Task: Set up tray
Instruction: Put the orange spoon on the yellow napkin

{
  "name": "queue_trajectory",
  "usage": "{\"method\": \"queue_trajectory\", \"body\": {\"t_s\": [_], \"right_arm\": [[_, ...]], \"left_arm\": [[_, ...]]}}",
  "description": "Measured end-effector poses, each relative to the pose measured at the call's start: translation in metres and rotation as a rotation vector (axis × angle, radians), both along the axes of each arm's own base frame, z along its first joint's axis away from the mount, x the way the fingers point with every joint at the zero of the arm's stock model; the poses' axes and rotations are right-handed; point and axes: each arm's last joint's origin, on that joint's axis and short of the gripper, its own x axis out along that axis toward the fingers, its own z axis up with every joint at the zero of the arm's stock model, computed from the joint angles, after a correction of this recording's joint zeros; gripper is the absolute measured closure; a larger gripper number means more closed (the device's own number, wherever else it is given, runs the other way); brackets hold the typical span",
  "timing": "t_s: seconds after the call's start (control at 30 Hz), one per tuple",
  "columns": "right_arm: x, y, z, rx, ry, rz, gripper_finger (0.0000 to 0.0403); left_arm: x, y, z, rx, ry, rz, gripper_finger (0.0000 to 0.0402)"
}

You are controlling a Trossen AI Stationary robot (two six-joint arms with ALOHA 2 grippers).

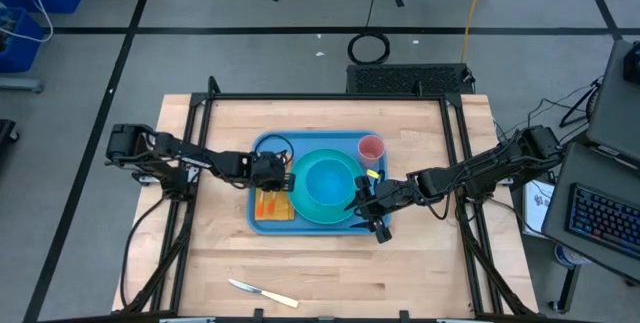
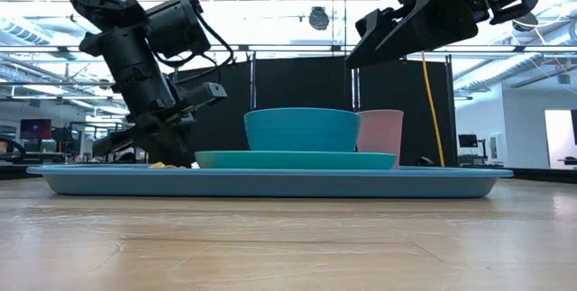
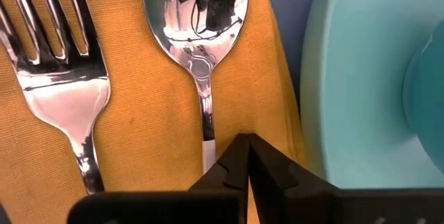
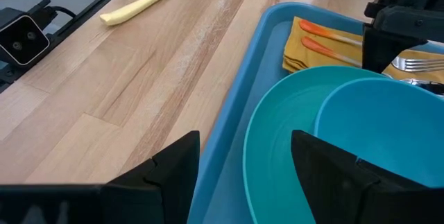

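Observation:
The blue tray (image 1: 262,145) lies mid-table and carries a turquoise plate (image 1: 302,201) with a turquoise bowl (image 2: 302,129) on it. A pink cup (image 1: 371,148) stands in its far right corner. An orange napkin (image 3: 139,148) lies flat on the tray's left side, with a fork (image 3: 62,85) and a spoon (image 3: 198,23) on it. My left gripper (image 3: 248,161) is shut and low over the napkin, beside the spoon's handle. My right gripper (image 4: 246,175) is open and raised over the tray's near right part, above the plate's rim. My left gripper comes down from above with shut fingers (image 3: 229,172) right by the spoon's handle (image 3: 208,137), which runs under them out of sight. The fingers hide the spot, so I cannot tell whether they touch the spoon or the napkin. The spoon lies flat on the napkin.
A knife (image 1: 262,293) with a pale yellow handle lies on the bare wood near the table's near edge, left of centre. Open wood shows around the tray on all sides. Frame rails run along the table's left and right sides.

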Motion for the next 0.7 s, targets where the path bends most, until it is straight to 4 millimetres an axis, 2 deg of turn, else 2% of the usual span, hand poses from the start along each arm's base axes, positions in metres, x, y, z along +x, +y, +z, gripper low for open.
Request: {"method": "queue_trajectory", "body": {"t_s": [0.7], "right_arm": [[0.000, 0.000, 0.000, 0.000, 0.002, 0.000, 0.0187]], "left_arm": [[-0.001, -0.012, 0.000, 0.060, 0.011, 0.015, 0.0394]]}}
